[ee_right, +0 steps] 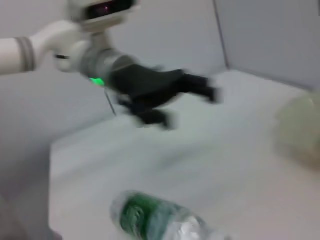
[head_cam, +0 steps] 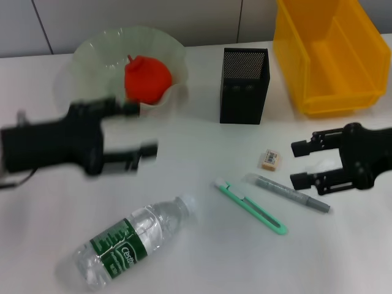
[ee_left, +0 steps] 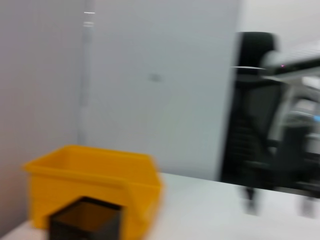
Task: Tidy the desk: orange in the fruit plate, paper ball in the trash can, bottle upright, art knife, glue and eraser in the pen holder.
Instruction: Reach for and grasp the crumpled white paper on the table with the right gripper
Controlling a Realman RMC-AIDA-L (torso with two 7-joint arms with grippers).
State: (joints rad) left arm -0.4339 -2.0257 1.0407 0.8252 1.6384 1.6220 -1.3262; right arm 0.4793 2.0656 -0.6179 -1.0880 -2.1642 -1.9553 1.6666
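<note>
The left gripper (head_cam: 138,131), wide open and empty, hangs between the fruit plate (head_cam: 92,49) holding the orange (head_cam: 146,78) and the lying water bottle (head_cam: 131,239), likely its next grasp, while the open right gripper (head_cam: 298,163) waits beside the eraser (head_cam: 271,158).

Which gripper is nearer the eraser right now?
Right. The right gripper, jaws open, sits just beside the eraser, toward the table's right side. The left gripper, also open, is far across the table near the fruit plate.

A white table (head_cam: 202,245) carries a grey pen (head_cam: 288,192) near the right, and a black office chair (ee_left: 255,130) stands beyond its far edge.
</note>
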